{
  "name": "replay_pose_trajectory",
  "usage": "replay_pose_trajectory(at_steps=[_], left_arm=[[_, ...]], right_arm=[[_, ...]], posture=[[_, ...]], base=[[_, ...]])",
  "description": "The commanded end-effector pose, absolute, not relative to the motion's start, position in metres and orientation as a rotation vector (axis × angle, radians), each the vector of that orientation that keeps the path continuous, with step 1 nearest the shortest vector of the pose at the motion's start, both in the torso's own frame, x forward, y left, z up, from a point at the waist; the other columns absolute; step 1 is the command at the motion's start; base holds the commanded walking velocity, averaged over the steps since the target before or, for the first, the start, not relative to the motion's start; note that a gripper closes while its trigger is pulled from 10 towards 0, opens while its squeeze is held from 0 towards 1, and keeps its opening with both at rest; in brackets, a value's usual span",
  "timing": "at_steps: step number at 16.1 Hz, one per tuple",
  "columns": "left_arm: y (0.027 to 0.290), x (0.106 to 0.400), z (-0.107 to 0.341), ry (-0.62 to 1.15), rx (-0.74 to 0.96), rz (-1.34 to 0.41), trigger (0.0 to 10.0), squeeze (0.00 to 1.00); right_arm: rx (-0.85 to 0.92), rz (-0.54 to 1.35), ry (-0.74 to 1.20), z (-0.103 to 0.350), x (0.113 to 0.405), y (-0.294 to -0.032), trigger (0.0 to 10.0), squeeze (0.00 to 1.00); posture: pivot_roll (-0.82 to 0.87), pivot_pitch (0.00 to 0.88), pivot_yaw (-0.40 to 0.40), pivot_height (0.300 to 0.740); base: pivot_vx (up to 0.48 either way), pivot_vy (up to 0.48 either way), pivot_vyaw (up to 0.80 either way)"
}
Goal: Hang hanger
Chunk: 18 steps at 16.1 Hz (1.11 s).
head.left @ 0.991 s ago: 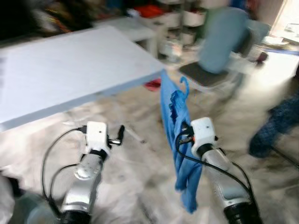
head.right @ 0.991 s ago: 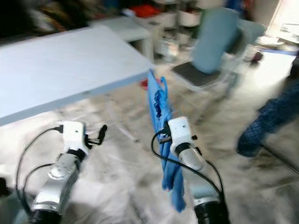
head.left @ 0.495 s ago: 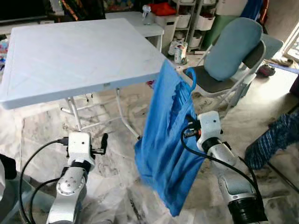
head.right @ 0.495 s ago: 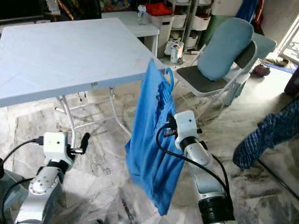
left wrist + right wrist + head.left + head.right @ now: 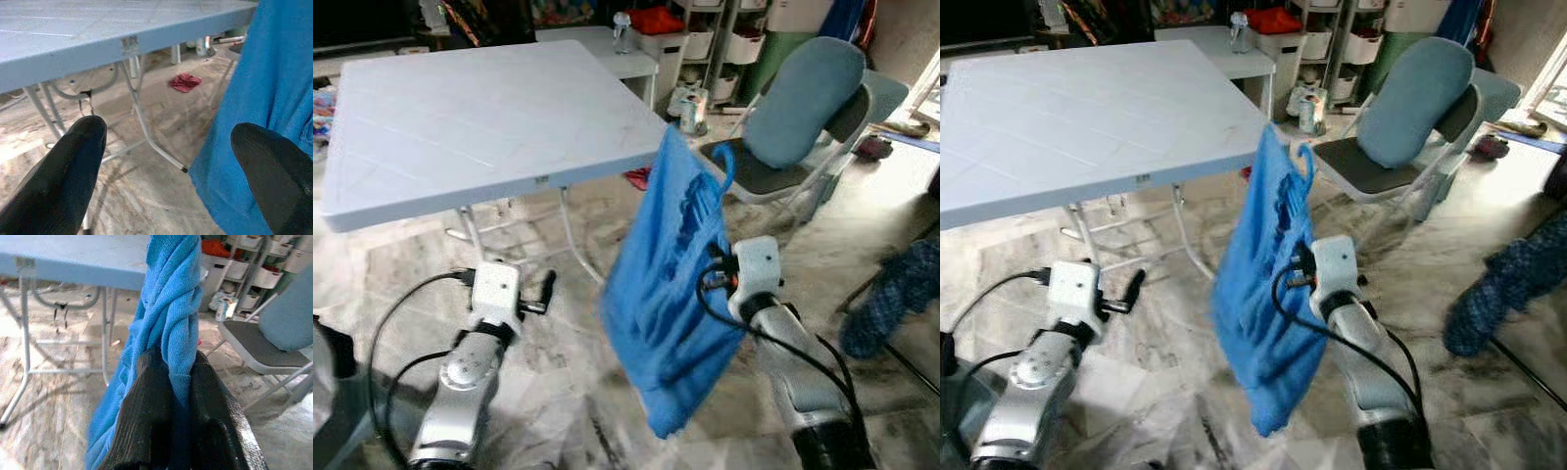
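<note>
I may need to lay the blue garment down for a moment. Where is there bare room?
The white table top looks bare up to its near edge. The grey chair seat is bare too. The far side is crowded with shelves and bins. The right gripper holds the blue garment.

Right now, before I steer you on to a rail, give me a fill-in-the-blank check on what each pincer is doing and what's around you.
1. The right pincer is shut on a ____ garment that hangs from a hanger.
2. The left pincer is ____ and holds nothing.
3. The hanger's hook sticks up beside the corner of the white ____.
4. Behind the garment stands a folding ____ with a grey-blue back.

Missing words: blue; open; table; chair
</note>
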<state>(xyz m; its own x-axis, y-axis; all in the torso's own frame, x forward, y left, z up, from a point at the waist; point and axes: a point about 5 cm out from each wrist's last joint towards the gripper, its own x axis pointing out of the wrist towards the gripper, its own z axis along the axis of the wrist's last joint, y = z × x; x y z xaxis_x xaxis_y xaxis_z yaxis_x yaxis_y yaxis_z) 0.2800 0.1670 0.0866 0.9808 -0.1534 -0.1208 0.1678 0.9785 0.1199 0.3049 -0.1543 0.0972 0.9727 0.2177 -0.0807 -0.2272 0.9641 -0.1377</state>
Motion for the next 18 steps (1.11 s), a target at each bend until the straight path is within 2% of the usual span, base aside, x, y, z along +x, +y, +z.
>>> replay_pose_trajectory(at_steps=[1, 5, 7, 8, 12, 14, 16, 18], left_arm=[[0.161, 0.283, 0.084, 0.116, 0.142, -0.188, 10.0, 0.00], [0.141, 0.296, 0.086, 0.093, 0.160, -0.255, 10.0, 0.00], [0.133, 0.299, 0.089, 0.072, 0.175, -0.282, 10.0, 0.00], [0.131, 0.301, 0.090, 0.064, 0.188, -0.279, 10.0, 0.00], [0.130, 0.305, 0.089, 0.058, 0.176, -0.271, 10.0, 0.00], [0.129, 0.305, 0.088, 0.057, 0.184, -0.283, 10.0, 0.00], [0.122, 0.310, 0.092, 0.028, 0.216, -0.313, 10.0, 0.00], [0.120, 0.311, 0.093, 0.024, 0.220, -0.313, 10.0, 0.00]], right_arm=[[-0.153, 0.306, -0.001, 0.111, 0.304, -0.148, 10.0, 0.00], [-0.174, 0.497, 0.044, 0.121, 0.298, -0.154, 10.0, 0.00], [-0.189, 0.491, 0.042, 0.122, 0.300, -0.158, 10.0, 0.00], [-0.131, 0.487, 0.044, 0.123, 0.300, -0.158, 10.0, 0.00], [-0.107, 0.606, 0.047, 0.131, 0.292, -0.142, 10.0, 0.00], [0.015, 0.689, 0.055, 0.139, 0.286, -0.135, 10.0, 0.00], [0.056, 0.846, 0.060, 0.153, 0.275, -0.122, 10.0, 0.00], [0.060, 0.843, 0.059, 0.155, 0.275, -0.123, 10.0, 0.00]], posture=[[-0.06, 0.000, -0.036, 0.740], [-0.10, 0.000, -0.024, 0.740], [-0.11, 0.000, -0.024, 0.740], [-0.10, 0.000, -0.025, 0.740], [-0.11, 0.000, -0.022, 0.740], [-0.11, 0.000, -0.023, 0.740], [-0.11, 0.000, -0.017, 0.740], [-0.12, 0.000, -0.014, 0.740]], base=[[0.000, 0.000, 0.80], [0.000, 0.000, 0.80], [0.000, 0.000, 0.78], [0.000, 0.000, 0.00], [0.000, 0.000, 0.00], [0.000, 0.000, 0.00], [0.000, 0.000, 0.00], [0.000, 0.000, 0.00]])
